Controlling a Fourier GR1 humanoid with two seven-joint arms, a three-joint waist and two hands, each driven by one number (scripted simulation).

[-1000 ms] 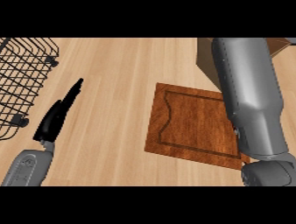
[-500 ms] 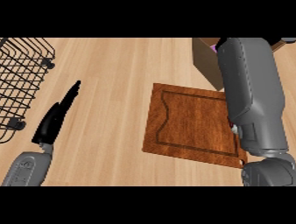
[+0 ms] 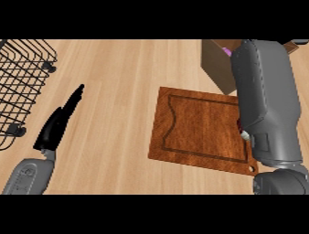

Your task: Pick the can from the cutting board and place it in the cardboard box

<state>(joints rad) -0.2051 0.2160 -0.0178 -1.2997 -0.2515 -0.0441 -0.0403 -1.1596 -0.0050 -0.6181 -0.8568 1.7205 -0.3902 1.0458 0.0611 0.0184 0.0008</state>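
Right hand hidden past the far end of the right forearm (image 3: pixel 265 100), which reached over the cardboard box (image 3: pixel 216 64) at the far right. Could not tell whether that hand was apart, together or clamped on the can. The can itself did not show plainly: the visible part of the cutting board (image 3: pixel 194 128) was bare of it, and a pink sliver (image 3: pixel 228 52) at the box's mouth, tight against the forearm, was probably it, not certain. Left hand (image 3: pixel 57 125) was held in the air at near left, fingers straight, holding nothing, beside the wire rack (image 3: pixel 12 87). Risks, as a judgement: if let go while off-centre over the box's left wall, the can could strike the rim and tip out onto the board or tabletop. The forearm sat close along the box's wall, so a sideways pull-out could shove or tilt the box. The release point was occluded, so the placement could not be checked from here. Versus half a second earlier: the right forearm had shifted right, uncovering more of the box's left wall. Board, rack and left hand matched the earlier frame.
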